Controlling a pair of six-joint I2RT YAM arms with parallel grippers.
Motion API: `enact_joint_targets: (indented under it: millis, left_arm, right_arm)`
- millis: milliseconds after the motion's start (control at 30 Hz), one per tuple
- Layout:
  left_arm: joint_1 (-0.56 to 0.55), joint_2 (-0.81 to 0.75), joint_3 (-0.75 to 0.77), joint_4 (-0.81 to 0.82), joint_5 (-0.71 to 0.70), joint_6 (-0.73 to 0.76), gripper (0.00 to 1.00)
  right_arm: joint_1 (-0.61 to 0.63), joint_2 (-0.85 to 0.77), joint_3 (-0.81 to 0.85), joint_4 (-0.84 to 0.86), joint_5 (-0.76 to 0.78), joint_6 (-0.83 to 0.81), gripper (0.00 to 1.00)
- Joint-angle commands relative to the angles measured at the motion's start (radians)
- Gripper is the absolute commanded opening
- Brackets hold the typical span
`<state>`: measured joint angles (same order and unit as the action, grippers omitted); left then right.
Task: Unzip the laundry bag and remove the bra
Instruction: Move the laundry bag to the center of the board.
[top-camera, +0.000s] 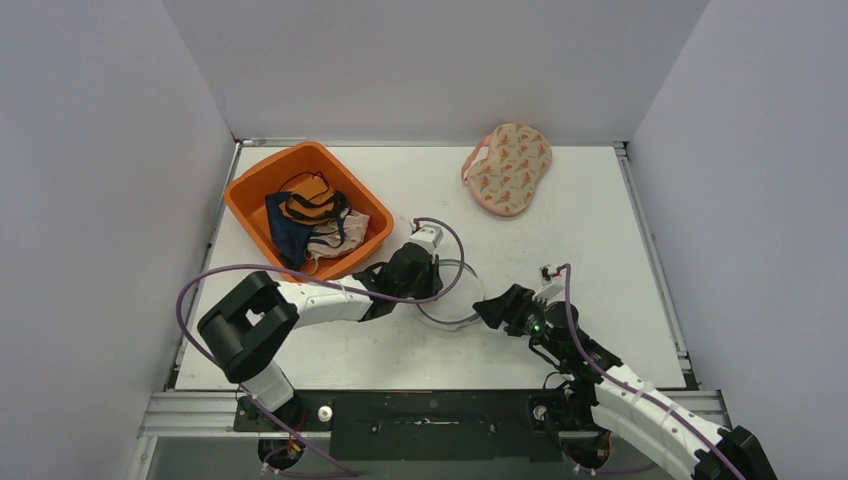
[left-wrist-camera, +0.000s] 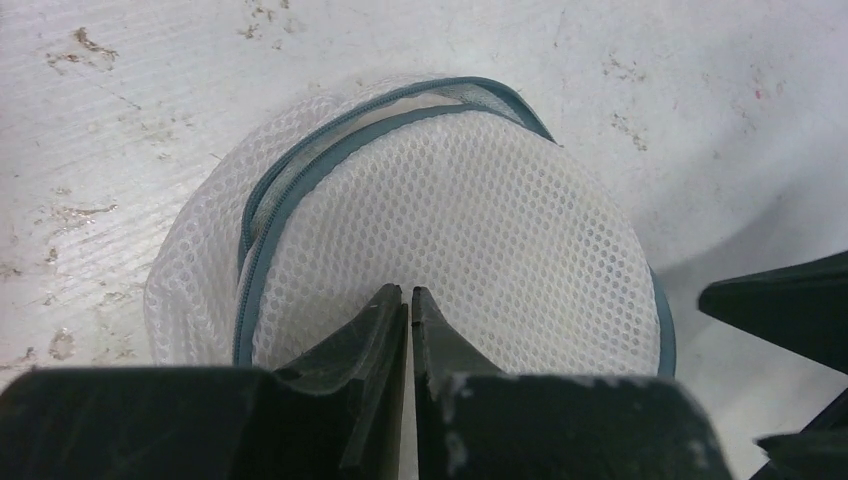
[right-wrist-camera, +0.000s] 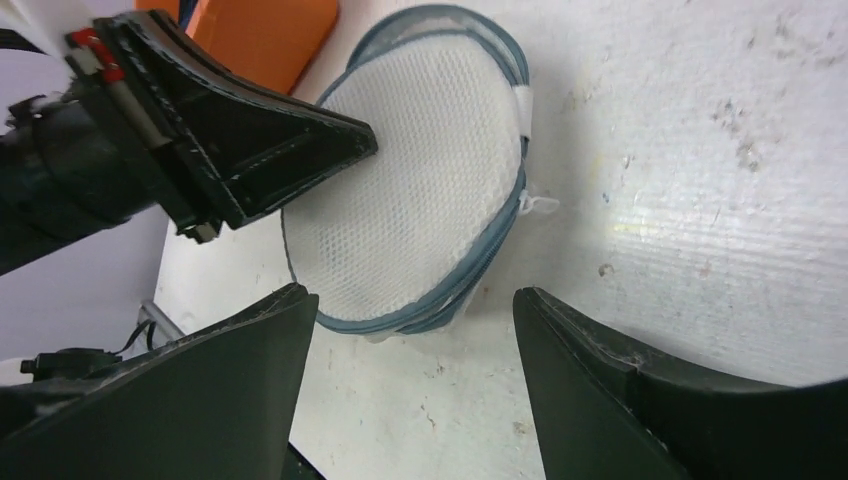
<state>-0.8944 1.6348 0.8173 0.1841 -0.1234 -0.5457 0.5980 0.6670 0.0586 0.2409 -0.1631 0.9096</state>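
The laundry bag (top-camera: 457, 297) is a round white mesh pouch with a teal zip band, lying flat mid-table. My left gripper (top-camera: 434, 287) is shut, its tips (left-wrist-camera: 408, 291) pinched together on the mesh top (left-wrist-camera: 450, 210) at its near edge. The zip (left-wrist-camera: 262, 200) gapes along the left side. My right gripper (top-camera: 488, 308) stands open just off the bag's other rim (right-wrist-camera: 400, 200), nothing between its jaws (right-wrist-camera: 410, 292). A small white tab (right-wrist-camera: 540, 205) sticks out of the zip band. A peach patterned oven mitt lies on the table at the back.
An orange basin (top-camera: 245, 190) holding several garments sits at the back left, close behind the left gripper. White walls enclose the table on three sides. The arms' bases stand at the near edge.
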Motion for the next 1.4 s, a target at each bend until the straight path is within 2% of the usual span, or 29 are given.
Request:
enact_joint_targets:
  millis: [0, 133, 300, 433, 667, 1167, 1267, 1367]
  left_arm:
    - [0.008, 0.019, 0.055, 0.044, -0.039, 0.009, 0.06]
    - [0.009, 0.028, 0.053, 0.062, -0.04, 0.009, 0.06]
    - [0.008, 0.031, 0.027, 0.099, -0.037, -0.003, 0.05]
    - [0.007, 0.025, 0.003, 0.12, -0.036, -0.013, 0.05]
    - [0.006, 0.028, -0.039, 0.164, -0.031, -0.038, 0.05]
    - [0.004, 0.004, -0.144, 0.245, -0.038, -0.08, 0.05]
    - [0.003, -0.032, -0.155, 0.238, -0.044, -0.083, 0.05]
    - [0.003, -0.076, -0.16, 0.219, -0.052, -0.083, 0.06]
  right_arm:
    - [0.036, -0.106, 0.114, -0.212, 0.114, -0.1, 0.73]
    - [0.074, -0.063, 0.154, -0.182, 0.129, -0.139, 0.65]
    - [0.138, 0.146, 0.179, -0.001, 0.143, -0.159, 0.43]
    - [0.184, 0.305, 0.198, 0.112, 0.16, -0.182, 0.35]
    - [0.249, 0.48, 0.196, 0.194, 0.254, -0.224, 0.32]
    - [0.368, 0.624, 0.138, 0.208, 0.433, -0.236, 0.32]
    - [0.379, 0.612, 0.14, 0.204, 0.432, -0.226, 0.33]
    - [0.389, 0.542, 0.166, 0.162, 0.439, -0.228, 0.37]
